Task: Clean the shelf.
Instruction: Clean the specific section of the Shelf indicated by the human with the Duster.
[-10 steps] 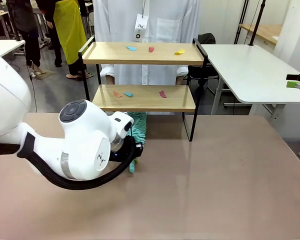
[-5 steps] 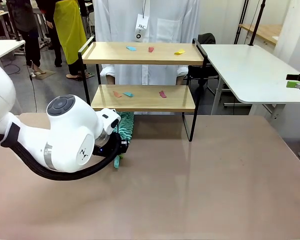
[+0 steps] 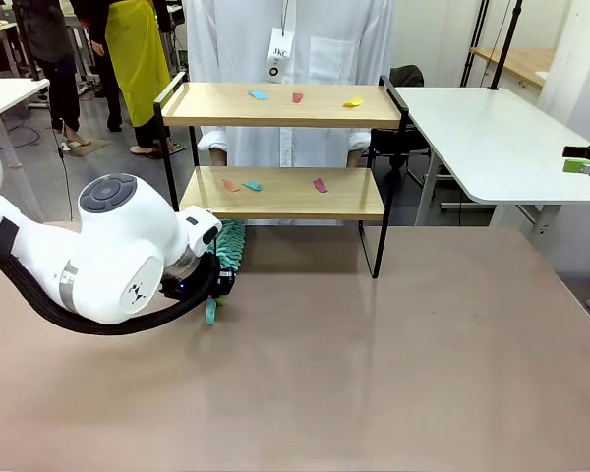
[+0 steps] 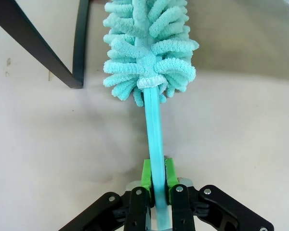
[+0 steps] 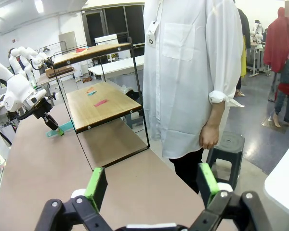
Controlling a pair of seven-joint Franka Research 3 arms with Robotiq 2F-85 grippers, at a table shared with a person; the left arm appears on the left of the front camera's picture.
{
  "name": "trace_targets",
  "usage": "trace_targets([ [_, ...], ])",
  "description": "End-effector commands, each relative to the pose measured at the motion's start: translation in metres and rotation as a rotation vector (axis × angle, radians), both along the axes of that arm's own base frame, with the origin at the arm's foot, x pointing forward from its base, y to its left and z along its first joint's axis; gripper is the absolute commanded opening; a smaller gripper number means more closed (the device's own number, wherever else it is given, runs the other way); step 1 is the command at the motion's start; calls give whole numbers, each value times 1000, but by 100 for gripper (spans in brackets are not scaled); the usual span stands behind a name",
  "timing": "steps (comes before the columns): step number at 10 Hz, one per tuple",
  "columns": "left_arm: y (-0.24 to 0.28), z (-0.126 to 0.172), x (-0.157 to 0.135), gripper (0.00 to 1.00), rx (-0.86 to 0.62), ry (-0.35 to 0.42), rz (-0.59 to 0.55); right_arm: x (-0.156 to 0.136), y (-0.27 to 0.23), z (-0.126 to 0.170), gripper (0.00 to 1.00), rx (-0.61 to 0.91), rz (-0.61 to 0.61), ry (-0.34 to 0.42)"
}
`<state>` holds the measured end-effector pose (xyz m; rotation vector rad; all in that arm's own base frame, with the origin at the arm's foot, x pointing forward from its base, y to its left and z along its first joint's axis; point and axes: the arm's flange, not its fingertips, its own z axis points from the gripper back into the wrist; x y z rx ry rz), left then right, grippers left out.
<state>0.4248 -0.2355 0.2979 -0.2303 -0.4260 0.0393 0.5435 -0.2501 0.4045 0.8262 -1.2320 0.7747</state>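
Our left gripper [image 4: 155, 180] clamps the duster [image 4: 149, 53] low beside the shelf [image 3: 216, 103] at the far edge of the table [image 3: 393, 374], right gripper [image 5: 152, 185] wide and empty; next, we judge, lift it to sweep the scraps [image 3: 259, 95].

The shelf [image 3: 285, 197] on the table [image 3: 423, 344] holds small coloured scraps [image 3: 320, 184] on both boards.

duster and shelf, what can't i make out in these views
Front view: the left arm covers most of the duster.
Left wrist view: the duster's tip is cut by the top edge; its handle end is hidden in the left gripper.
Front view: scraps on the shelf are too small to identify.
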Motion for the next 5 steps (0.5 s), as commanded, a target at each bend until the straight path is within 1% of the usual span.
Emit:
trace_targets([
  [1, -11, 72, -67, 13, 118, 31, 60, 0, 2, 2, 100, 0, 2, -4],
  [3, -6, 76, -69, 13, 143, 21, 67, 0, 2, 2, 100, 0, 2, -4],
  [5, 3, 85, -75, 13, 199, 2, 61, 0, 2, 2, 100, 0, 2, -4],
])
